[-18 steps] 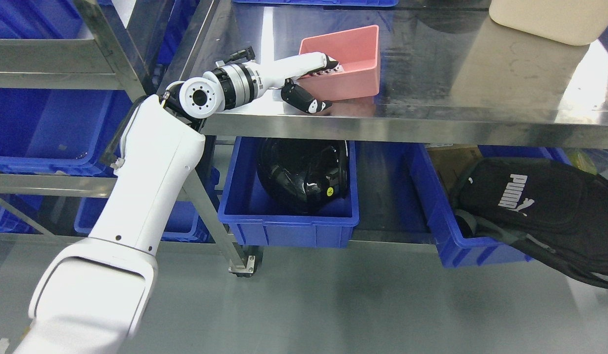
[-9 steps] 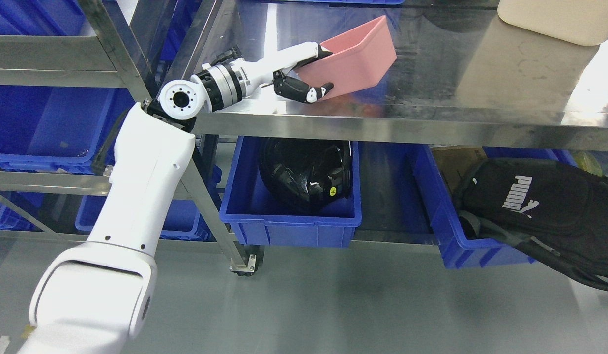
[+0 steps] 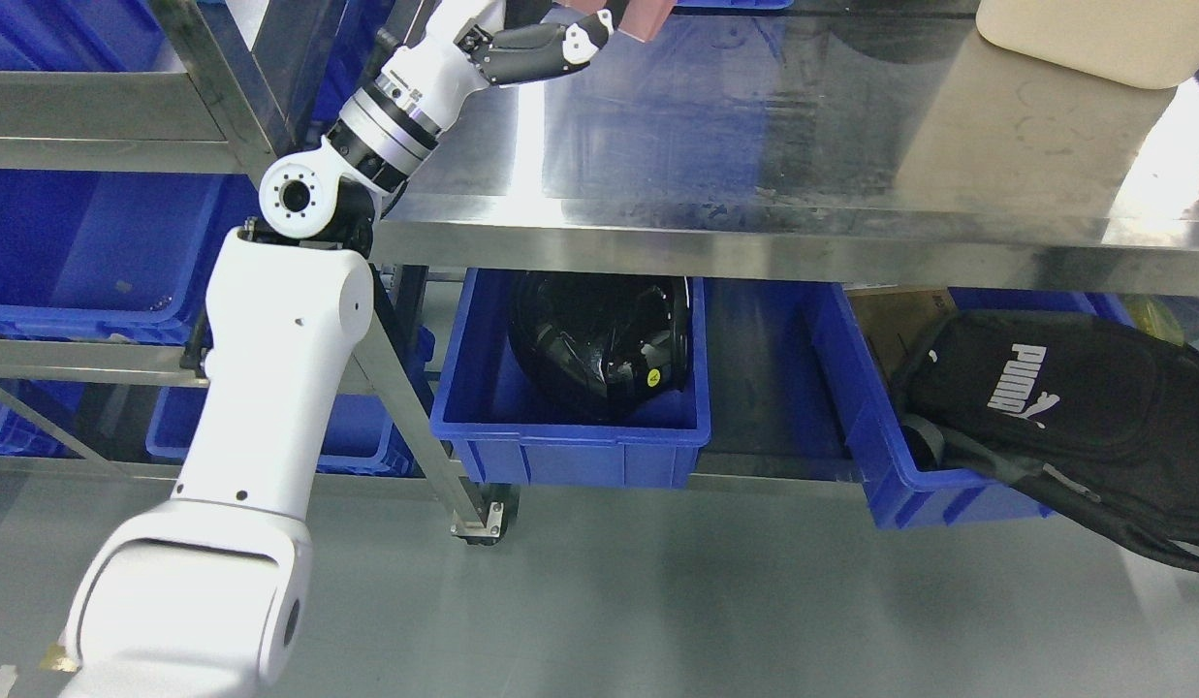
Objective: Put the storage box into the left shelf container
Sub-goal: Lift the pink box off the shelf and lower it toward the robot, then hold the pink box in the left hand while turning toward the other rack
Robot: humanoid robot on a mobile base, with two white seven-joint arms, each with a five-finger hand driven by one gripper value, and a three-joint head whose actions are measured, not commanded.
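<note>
Only a small corner of the pink storage box (image 3: 648,13) shows at the top edge, lifted off the steel table (image 3: 754,126); the rest is out of frame. My left hand (image 3: 572,29) is raised high above the table's back left, its black thumb and fingers curled onto that corner. The left arm rises from the lower left past the shelf post. The left shelf (image 3: 95,155) stands beside it, with blue containers (image 3: 85,262) on its levels. The right arm is out of view.
Under the table a blue bin (image 3: 570,451) holds a black helmet (image 3: 599,339). Another blue bin at the right carries a black backpack (image 3: 1055,397). A cream container (image 3: 1093,39) sits at the table's back right. Grey floor lies below.
The left hand has tilted the pink box, lifted it off the table and carried it up and back, nearly out of frame. The forearm has swung upward.
</note>
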